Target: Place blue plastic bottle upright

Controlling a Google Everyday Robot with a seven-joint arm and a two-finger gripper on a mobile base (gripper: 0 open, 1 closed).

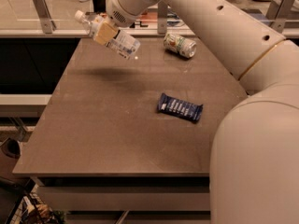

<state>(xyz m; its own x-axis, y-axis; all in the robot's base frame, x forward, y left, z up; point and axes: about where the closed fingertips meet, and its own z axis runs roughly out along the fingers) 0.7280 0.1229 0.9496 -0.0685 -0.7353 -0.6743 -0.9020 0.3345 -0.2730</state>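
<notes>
The blue plastic bottle (112,35), clear with a white cap and a white label, hangs tilted in the air above the far left part of the brown table (107,125). Its cap points up and to the left. My gripper (105,32) is shut on the bottle's middle, one tan finger (104,32) lying across the label. The bottle's shadow falls on the table below it. My large white arm (224,27) reaches in from the right.
A metal drink can (180,45) lies on its side at the table's far edge. A dark-blue snack wrapper (180,108) lies flat right of the middle. A railing with posts (39,10) runs behind the table.
</notes>
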